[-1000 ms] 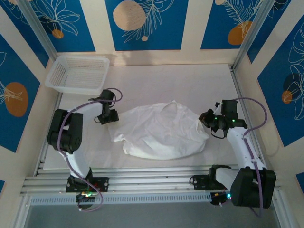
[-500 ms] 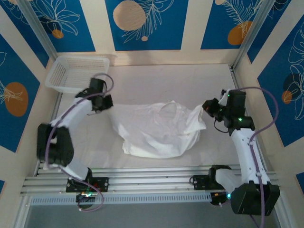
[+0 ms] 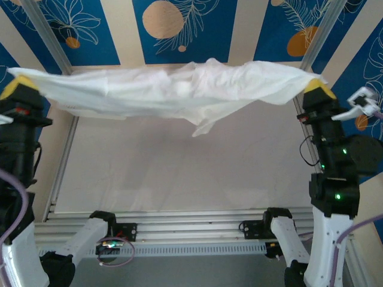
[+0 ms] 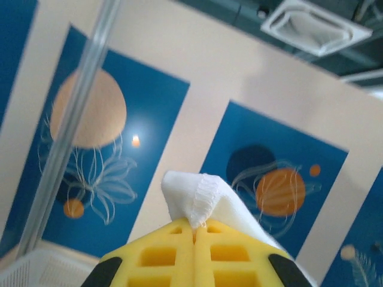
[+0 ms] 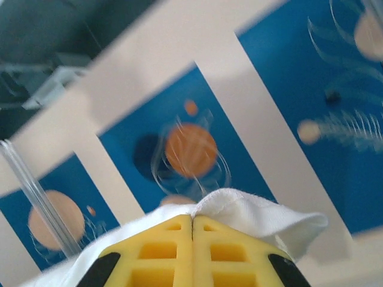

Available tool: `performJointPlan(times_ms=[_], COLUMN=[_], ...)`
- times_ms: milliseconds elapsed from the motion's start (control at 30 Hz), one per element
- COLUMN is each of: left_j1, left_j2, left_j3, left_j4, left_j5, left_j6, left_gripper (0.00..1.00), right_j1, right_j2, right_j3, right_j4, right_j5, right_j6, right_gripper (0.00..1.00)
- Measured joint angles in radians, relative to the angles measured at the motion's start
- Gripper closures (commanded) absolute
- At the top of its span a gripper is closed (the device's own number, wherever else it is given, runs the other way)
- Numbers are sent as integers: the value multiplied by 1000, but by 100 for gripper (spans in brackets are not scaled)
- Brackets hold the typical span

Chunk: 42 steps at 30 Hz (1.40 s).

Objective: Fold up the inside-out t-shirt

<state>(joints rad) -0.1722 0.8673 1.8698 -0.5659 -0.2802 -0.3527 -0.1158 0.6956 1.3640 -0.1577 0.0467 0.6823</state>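
The inside-out t-shirt (image 3: 173,89) hangs above the table (image 3: 179,167); between left gripper (image 3: 18,83) and right gripper (image 3: 318,86)

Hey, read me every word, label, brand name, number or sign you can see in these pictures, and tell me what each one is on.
There is no readable text.
The white t-shirt, held up between the arms, is plain cloth with no print.
The left gripper and right gripper have plain yellow fingers with no marking.
The blue wall panels bear only drawn flowers and orange circles, no lettering.
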Motion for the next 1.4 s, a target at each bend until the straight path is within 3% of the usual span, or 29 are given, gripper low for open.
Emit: performJointPlan(times_ms=[233,467,600,767,800,833,867,900,933,1033,1133,1300,1400], left_j1=[0,0,0,2,2,3,4,5,6,9,10,-7,-84], left_j2=[21,137,254,471,528,597,680,756,838,989,993,755,514], left_j3=[60,60,13,-158,-186,-208,-214,-212,-204,-190,-200,-308,-441], left_j4=[-23,-16,39,179,206,234,255,277,296,305,303,380,447], left_j5=[-35,-43,-48,-53,-51,-39,-20,-3,15,70,128,275,348], left_j6=[46,48,45,11,2,-8,-13,-19,-15,-3,-3,16,98], left_gripper=[100,100,100,100,100,90,80,72,64,50,43,39,23], right_j1=[0,0,-1,-11,-13,-18,-21,-25,-30,-35,-36,-37,-38], right_j2=[10,162,312,529,573,631,694,755,823,987,1009,922,838], right_j3=[167,297,280,140,116,96,94,107,141,306,370,379,344], right_j4=[73,38,18,44,49,51,46,33,2,-140,-249,-400,-463], right_j5=[45,56,55,55,54,50,39,28,10,-51,-94,-166,-196], right_j6=[-63,-81,-82,-92,-96,-100,-107,-111,-120,-178,-239,-297,-286], right_gripper=[100,100,100,99,92,78,54,41,35,29,20,19,20])
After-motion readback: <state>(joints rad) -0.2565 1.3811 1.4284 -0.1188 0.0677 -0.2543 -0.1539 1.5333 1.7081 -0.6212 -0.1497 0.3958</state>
